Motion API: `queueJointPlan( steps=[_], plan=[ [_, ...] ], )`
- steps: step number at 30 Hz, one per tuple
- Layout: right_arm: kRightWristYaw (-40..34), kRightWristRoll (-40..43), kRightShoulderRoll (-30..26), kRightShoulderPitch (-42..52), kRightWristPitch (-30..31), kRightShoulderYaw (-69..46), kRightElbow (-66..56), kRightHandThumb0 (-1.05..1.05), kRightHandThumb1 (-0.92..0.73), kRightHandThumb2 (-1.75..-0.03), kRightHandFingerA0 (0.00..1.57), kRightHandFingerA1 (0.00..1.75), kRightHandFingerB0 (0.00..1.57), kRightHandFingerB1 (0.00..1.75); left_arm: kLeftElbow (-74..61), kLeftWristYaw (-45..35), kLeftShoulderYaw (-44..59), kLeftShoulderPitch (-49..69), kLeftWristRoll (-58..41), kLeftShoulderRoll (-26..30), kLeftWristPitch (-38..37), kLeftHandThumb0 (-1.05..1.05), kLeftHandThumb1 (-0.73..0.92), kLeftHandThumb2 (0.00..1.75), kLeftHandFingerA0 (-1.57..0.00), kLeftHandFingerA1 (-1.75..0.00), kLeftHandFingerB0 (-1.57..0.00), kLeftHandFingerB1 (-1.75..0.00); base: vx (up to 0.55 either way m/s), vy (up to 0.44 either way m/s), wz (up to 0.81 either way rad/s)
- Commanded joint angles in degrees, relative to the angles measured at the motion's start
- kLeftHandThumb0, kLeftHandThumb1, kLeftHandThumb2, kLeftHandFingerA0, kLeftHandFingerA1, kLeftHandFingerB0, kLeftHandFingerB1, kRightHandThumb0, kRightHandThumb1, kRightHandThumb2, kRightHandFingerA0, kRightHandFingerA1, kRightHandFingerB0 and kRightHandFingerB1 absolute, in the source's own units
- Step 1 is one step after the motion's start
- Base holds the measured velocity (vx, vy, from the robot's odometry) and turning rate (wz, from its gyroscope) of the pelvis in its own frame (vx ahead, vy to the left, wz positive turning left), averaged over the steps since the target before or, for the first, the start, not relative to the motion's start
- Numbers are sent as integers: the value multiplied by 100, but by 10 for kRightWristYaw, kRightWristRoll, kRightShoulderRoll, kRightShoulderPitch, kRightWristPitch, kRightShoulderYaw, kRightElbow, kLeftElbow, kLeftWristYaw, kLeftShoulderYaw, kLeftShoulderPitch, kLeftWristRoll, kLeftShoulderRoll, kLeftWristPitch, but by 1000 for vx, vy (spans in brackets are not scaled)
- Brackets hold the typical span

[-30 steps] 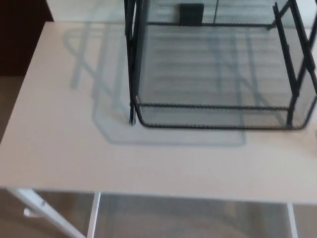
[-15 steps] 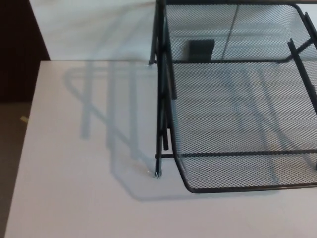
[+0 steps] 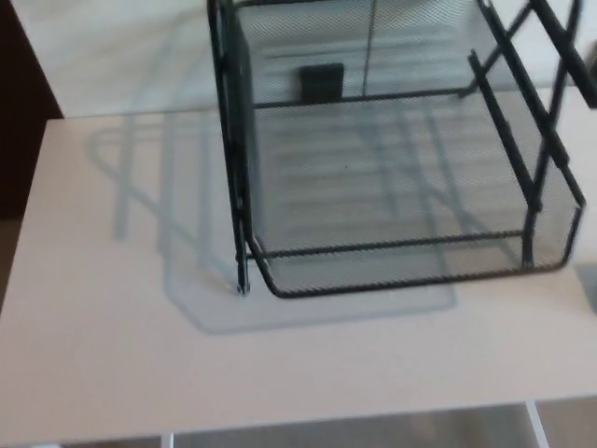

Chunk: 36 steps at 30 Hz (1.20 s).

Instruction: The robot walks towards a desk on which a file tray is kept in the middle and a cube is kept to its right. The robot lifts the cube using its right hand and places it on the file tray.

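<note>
Resting wire-mesh file tray [image 3: 392, 187], seemingly matte desk [image 3: 121, 355]

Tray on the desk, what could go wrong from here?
The cube is not in this head view, nor either hand, so a reach to the right would start blind. The tray's right struts rise on the side the cube must come from; a hand could snag them. The blur may spoil aiming.
</note>
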Motion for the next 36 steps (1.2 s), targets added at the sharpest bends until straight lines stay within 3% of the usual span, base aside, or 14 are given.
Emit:
queueJointPlan(
  steps=[1,4,5,6,7,24,25,26,27,28,29,36],
  plan=[
    [0,-6,-11,5,28,-1,-17,-71,-62,-92,41,56,8,40,4,5,1,5,-2,7,0,-105,65,125,-14,-79,0,-64,-110,67,-6],
    [1,-6,-12,6,32,-1,-22,-71,-62,-92,41,56,8,40,2,8,-2,7,2,7,0,-105,66,125,-18,-80,0,-65,-145,137,-2],
    [-41,-5,0,17,57,-15,-33,-58,-65,-60,66,53,38,33,1,6,-1,7,0,7,0,-105,66,125,-8,-75,-6,-59,-133,361,28],
    [-45,16,8,21,54,-36,-23,-78,-54,-91,22,51,6,37,1,2,0,7,-1,8,-1,-105,67,125,-12,-77,-3,-61,-120,338,7],
    [43,44,-5,0,-4,-37,11,-78,-54,-91,22,51,6,37,1,4,0,6,-1,9,-2,-105,66,125,-11,-76,-4,-61,-128,325,4],
    [50,40,-4,-21,-20,-39,32,-78,-54,-91,22,51,6,37,1,2,7,0,-8,7,3,-105,67,125,-10,-76,-6,-60,-22,-22,2],
    [21,32,8,-30,12,-38,34,-63,-74,-62,48,44,27,31,0,2,5,1,-6,8,0,-105,67,125,-8,-76,-4,-58,5,-158,-9],
    [4,34,17,-46,18,-42,54,-36,-36,-95,4,51,0,48,0,1,2,2,-2,9,-4,-105,67,125,-7,-75,-4,-58,0,0,0],
    [44,54,3,-51,-43,-52,80,-36,-36,-95,4,51,0,48,0,-1,2,3,-3,9,-4,-105,67,125,-7,-75,-4,-58,-50,30,-13],
    [45,39,0,-50,-46,-39,67,-69,-50,-85,22,51,5,33,-2,-2,7,3,-8,8,-3,-105,66,125,-6,-75,-6,-59,-58,100,-10],
    [42,0,-6,-51,-42,-3,56,-53,-38,-82,2,47,2,43,-2,1,8,2,-9,8,1,-105,66,125,-7,-75,-4,-59,-50,114,-7],
    [36,-4,-11,-57,-43,27,61,-53,-38,-82,2,47,2,43,3,8,10,-1,-7,5,-1,-105,64,125,-6,-77,-4,-61,-61,329,-13]
  ],
)
